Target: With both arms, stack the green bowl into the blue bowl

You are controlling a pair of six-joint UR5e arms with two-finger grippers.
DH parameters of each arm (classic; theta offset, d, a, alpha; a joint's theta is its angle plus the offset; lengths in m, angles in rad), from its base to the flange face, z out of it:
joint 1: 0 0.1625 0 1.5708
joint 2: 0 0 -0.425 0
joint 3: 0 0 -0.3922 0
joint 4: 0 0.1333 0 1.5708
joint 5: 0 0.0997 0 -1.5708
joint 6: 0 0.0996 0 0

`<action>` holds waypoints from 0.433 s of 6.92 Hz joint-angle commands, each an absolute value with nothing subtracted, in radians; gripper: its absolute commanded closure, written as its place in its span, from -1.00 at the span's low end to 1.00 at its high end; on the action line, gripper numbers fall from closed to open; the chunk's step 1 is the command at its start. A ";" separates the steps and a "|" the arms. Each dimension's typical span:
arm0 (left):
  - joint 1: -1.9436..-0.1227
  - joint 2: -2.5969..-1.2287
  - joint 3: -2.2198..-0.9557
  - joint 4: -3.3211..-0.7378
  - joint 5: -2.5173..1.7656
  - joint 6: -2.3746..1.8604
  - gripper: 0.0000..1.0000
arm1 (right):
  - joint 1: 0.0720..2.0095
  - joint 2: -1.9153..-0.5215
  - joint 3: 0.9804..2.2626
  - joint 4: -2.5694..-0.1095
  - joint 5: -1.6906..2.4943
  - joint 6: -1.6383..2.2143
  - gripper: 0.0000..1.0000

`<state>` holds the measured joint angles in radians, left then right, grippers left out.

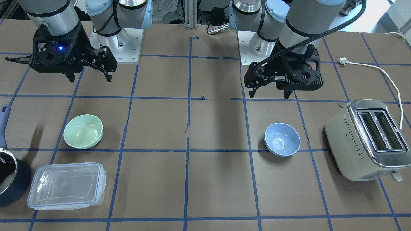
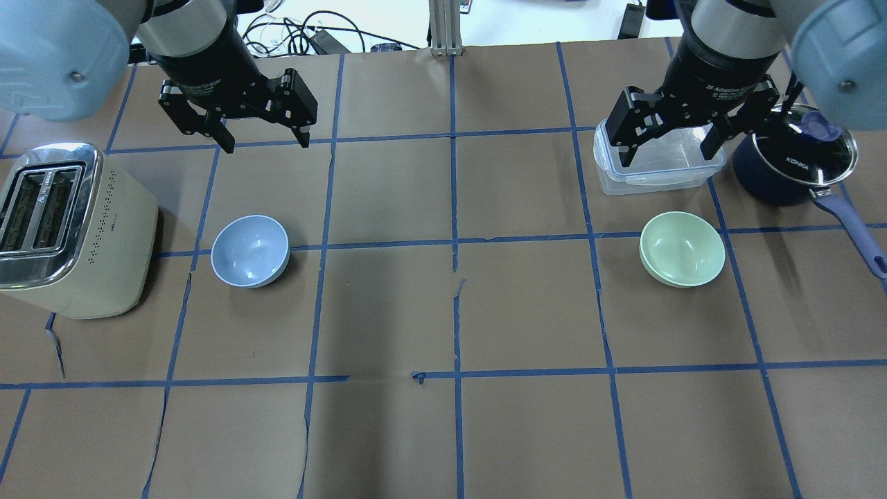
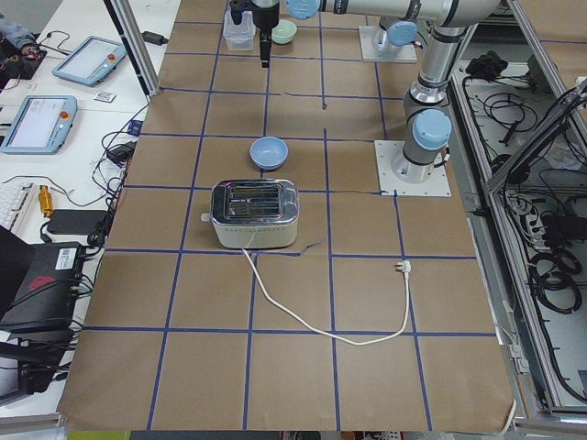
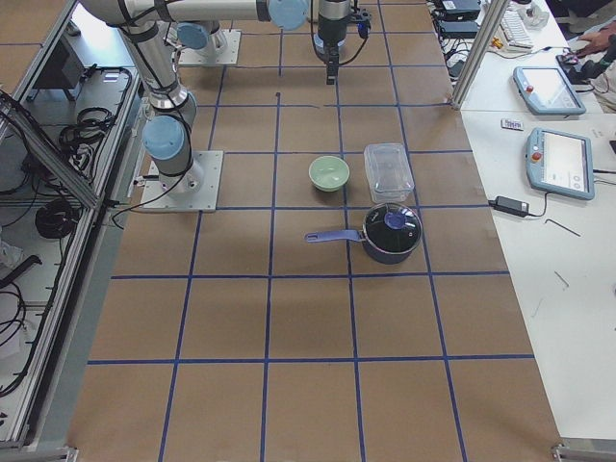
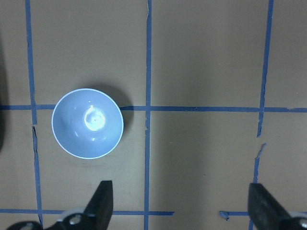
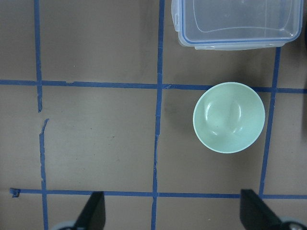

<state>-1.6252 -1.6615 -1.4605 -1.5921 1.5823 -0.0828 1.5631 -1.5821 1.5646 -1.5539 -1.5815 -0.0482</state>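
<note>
The table [image 2: 527, 430] shows the task at its opening step: nothing is lifted, and the 2 bowls sit well apart, each in its own half, several taped squares between them. By my reading, the next move calls for the right arm [image 2: 727, 34] to come down on the green bowl and take it by the rim, with the left arm [image 2: 194, 41] either steadying the blue bowl or bringing it toward the middle.

The cream toaster [image 2: 76, 229] stands on the robot's left, near the blue bowl but not touching it. The dark pot [image 2: 790, 166] and the clear container [image 1: 65, 186] stand on the robot's right, the container near the green bowl, with a gap between them.

The green bowl [image 2: 682, 248] rests upright and empty on the table. The blue bowl [image 2: 250, 250] does the same on the other side.

The right claw [image 2: 665, 159] hangs raised above the table, spread wide and grasping nothing. Its wrist view looks straight down and shows the green bowl ahead of the fingertips and toward 1 side, so the claw needs a short sideways shift as well as a descent. The left claw [image 2: 265, 145] is likewise raised, spread wide and empty. In its wrist view the blue bowl lies ahead of the fingertips, off toward 1 finger.
</note>
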 commanded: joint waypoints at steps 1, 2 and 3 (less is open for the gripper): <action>-1.625 -1.660 -1.460 -1.592 1.582 -0.083 -1.00 | 1.565 -1.582 1.566 -1.554 -1.582 -0.048 -1.00; -1.621 -1.661 -1.459 -1.592 1.582 -0.083 -1.00 | 1.563 -1.582 1.569 -1.546 -1.583 -0.048 -1.00; -1.621 -1.661 -1.459 -1.592 1.582 -0.083 -1.00 | 1.565 -1.582 1.569 -1.549 -1.583 -0.048 -1.00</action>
